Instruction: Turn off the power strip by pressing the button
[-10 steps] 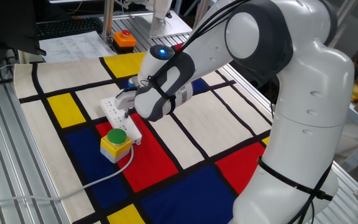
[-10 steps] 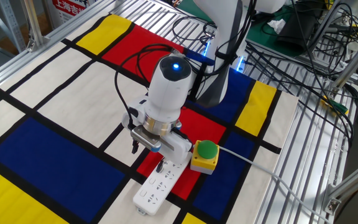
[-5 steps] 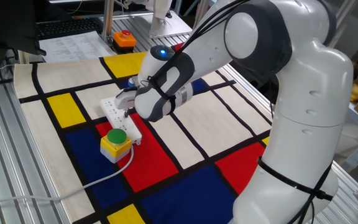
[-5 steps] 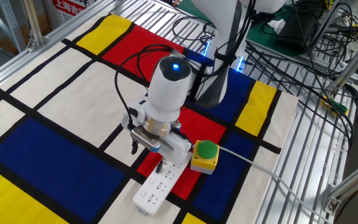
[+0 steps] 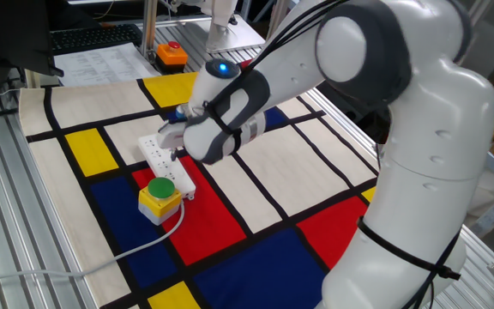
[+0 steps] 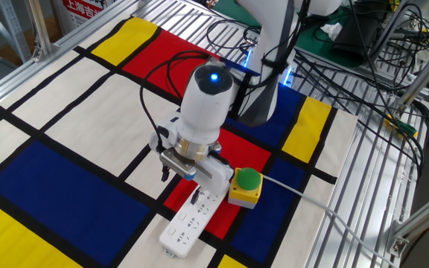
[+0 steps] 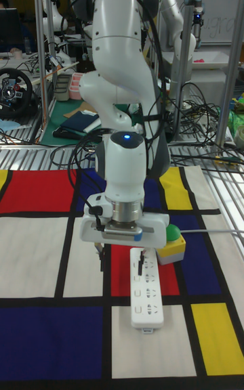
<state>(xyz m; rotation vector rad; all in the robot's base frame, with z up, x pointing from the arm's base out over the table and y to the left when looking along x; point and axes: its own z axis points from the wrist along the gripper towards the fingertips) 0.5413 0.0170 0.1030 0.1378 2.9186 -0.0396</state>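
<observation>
Your Franka Panda arm (image 5: pixel 384 129) is leaning across the colour-blocked mat (image 5: pixel 256 172) and hanging its wrist over one end of the power strip (image 6: pixel 188 223), the white bar that is lying on the red and cream panels with its sockets running toward the mat's near edge in the other fixed view. The gripper (image 7: pixel 139 254) is pointing straight down at that end of the strip; the fingertips are showing in the tall fixed view, and they are wide apart.

The button you are after is sitting somewhere beneath the wrist at the strip's end, and the tall fixed camera is showing the strip's switches, so you are not working blind. The main risk is the yellow box with the green dome button (image 6: pixel 246 182), which is standing just beside that same end: a small sideways drift is likely to nudge the box or press the wrong control. A push landing on a socket instead of the switch is likely to skid or tilt the light strip on the cloth. The yellow box's white cable (image 5: pixel 135 245) is trailing off the mat's edge and could drag if the box shifts. The red button on the orange box (image 5: pixel 172 53) is sitting well apart and posing little danger.
</observation>
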